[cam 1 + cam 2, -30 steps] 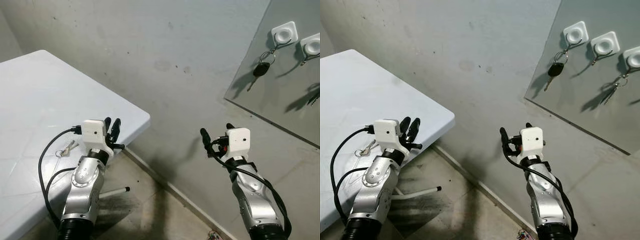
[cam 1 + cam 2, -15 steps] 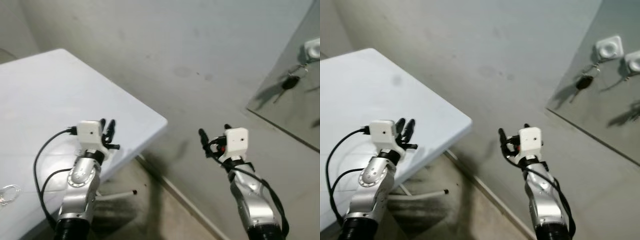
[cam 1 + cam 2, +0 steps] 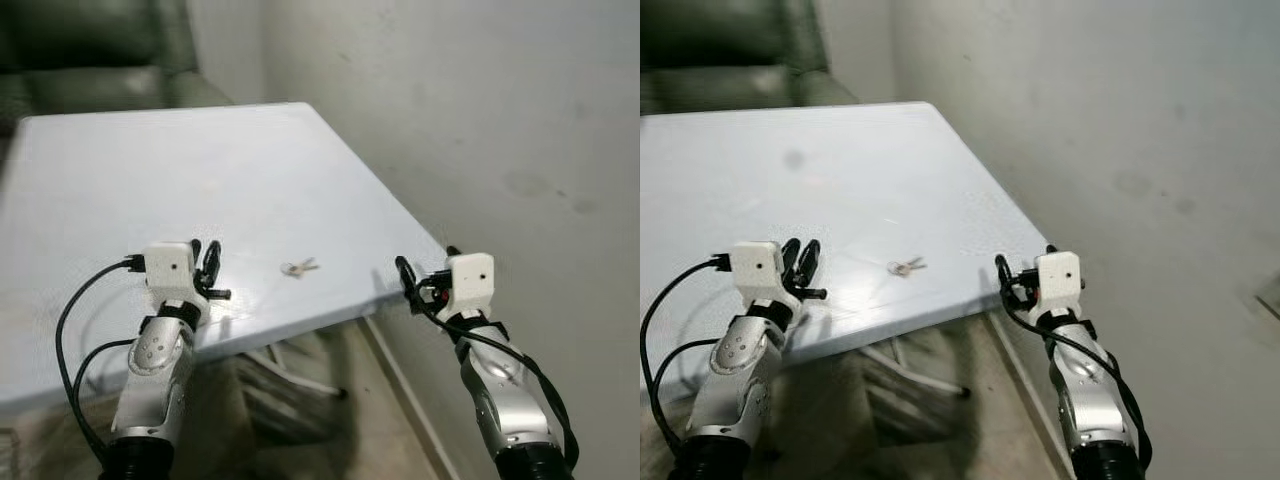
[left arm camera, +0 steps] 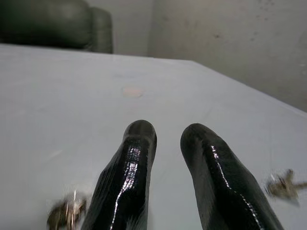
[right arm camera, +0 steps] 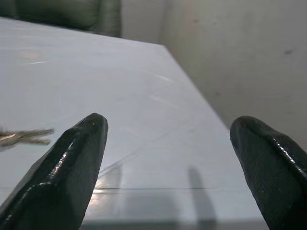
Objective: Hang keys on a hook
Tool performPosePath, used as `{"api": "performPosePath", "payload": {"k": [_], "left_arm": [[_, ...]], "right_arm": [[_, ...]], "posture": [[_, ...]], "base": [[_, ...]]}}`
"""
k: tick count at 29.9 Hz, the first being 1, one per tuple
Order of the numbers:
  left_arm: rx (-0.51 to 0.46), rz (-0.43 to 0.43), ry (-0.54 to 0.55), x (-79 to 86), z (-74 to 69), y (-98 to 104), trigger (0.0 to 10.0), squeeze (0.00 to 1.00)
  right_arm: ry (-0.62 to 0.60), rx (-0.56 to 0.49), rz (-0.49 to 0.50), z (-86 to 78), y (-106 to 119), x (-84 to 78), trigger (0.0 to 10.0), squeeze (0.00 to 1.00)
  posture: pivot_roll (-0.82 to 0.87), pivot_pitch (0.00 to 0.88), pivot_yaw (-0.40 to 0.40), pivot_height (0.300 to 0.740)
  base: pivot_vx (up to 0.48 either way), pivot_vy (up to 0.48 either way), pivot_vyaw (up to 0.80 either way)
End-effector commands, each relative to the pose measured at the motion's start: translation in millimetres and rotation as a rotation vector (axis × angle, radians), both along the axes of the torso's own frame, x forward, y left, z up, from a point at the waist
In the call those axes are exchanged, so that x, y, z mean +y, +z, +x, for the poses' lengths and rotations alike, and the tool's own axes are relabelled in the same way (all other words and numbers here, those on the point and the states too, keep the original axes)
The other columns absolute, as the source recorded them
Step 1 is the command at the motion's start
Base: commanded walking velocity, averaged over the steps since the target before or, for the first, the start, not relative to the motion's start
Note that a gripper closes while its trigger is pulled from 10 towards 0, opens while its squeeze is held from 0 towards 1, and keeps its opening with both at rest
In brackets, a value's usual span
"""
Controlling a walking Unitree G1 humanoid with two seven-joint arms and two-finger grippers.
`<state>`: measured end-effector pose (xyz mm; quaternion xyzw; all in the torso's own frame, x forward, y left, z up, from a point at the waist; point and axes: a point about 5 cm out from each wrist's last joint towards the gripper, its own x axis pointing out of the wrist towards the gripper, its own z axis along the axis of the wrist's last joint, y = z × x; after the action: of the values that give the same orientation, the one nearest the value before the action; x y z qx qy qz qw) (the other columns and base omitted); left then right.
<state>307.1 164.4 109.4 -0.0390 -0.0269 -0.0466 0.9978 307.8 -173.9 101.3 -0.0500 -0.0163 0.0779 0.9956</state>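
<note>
One set of keys: a small bunch of silver metal keys (image 3: pixel 298 267) is lying flat on the white table, between the two grippers and a little farther in from the near edge than either; nothing is touching it.
Left gripper: the left gripper (image 3: pixel 207 262) is hovering over the table's near part, to the left of the keys and apart from them; its two black fingers (image 4: pixel 128 177) are standing close together with a narrow gap, gripping nothing.
Right gripper: the right gripper (image 3: pixel 1017 275) is hanging at the table's right near corner, to the right of the keys and apart from them; its black fingers (image 5: pixel 72 163) are spread wide, with nothing between them.
Second metal thing: in the left wrist view, a blurred metal object (image 4: pixel 66 213) is lying on the table beside the left fingers; what it is cannot be told.
Surface: the white rectangular table (image 3: pixel 150 170) is stretching away from the robot, with thin white legs (image 3: pixel 300 375) showing beneath it.
Room: a plain grey plaster wall (image 3: pixel 480 110) is running along the table's right side; a dark green upholstered seat (image 3: pixel 100 50) is standing behind the far edge; a brownish floor (image 3: pixel 340 430) is showing below.
</note>
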Motion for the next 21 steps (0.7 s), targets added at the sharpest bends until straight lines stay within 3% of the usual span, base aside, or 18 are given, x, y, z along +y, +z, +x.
{"api": "performPosePath", "payload": {"k": [1,17,21], "left_arm": [[-0.012,0.011,-0.008,-2.4,2.3,4.7,10.0,0.00],[-0.005,0.002,-0.016,-3.2,3.2,3.8,10.0,0.00],[0.005,-0.013,-0.022,-3.2,3.7,2.5,10.0,0.00]], "right_arm": [[-0.005,0.004,0.003,1.6,1.0,-3.1,10.0,0.00],[0.018,-0.008,0.000,3.9,3.0,-1.6,10.0,0.00],[0.021,-0.009,0.041,3.3,3.1,-1.5,10.0,0.00]], "posture": [[-0.03,0.000,-0.082,0.740],[-0.02,0.000,-0.086,0.740],[-0.03,0.000,-0.085,0.740]], "base": [[0.000,0.000,0.80],[0.000,0.000,0.79],[0.000,0.000,0.00]]}}
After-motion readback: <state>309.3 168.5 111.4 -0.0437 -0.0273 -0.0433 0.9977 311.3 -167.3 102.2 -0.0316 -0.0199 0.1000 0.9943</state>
